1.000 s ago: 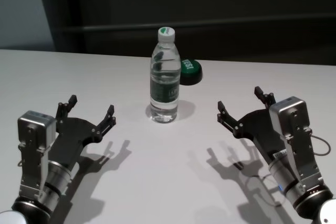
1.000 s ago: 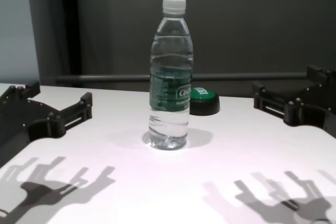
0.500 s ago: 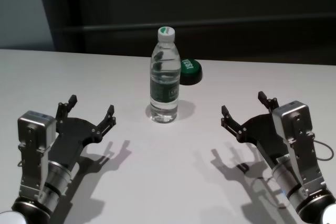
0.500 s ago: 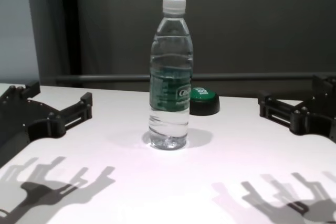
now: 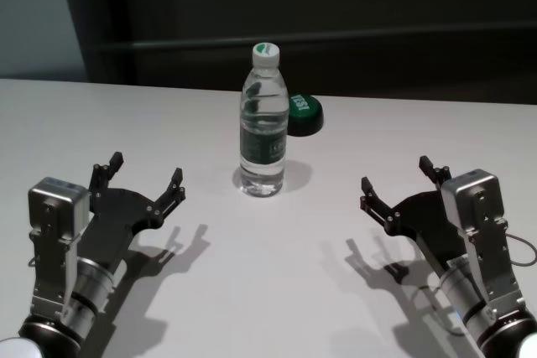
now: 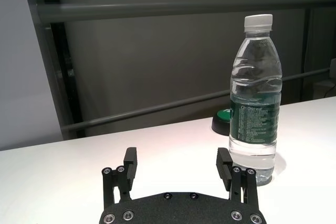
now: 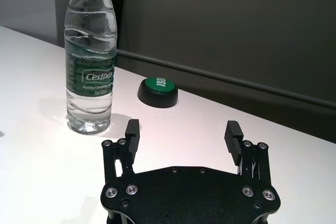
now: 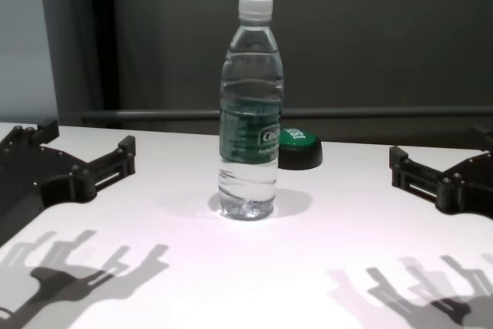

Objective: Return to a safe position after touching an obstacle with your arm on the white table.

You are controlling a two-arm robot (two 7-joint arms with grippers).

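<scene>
The obstacle, a clear water bottle [image 5: 264, 123] with a white cap and dark green label, stands upright at the middle of the white table [image 5: 252, 274]. It also shows in the chest view [image 8: 248, 113] and both wrist views [image 6: 254, 108] [image 7: 90, 66]. My right gripper [image 5: 395, 172] hovers low over the table, to the right of the bottle and nearer to me, open and empty [image 7: 182, 125]. My left gripper [image 5: 146, 168] is open and empty too, to the left of the bottle and well apart from it [image 6: 177, 155].
A round black button with a green top [image 5: 304, 113] sits just behind and right of the bottle. The table's far edge meets a dark wall with a horizontal rail. Bare tabletop lies between the two grippers.
My right gripper has drawn back toward me and to the right, away from the bottle. The left gripper and the bottle have not moved.
</scene>
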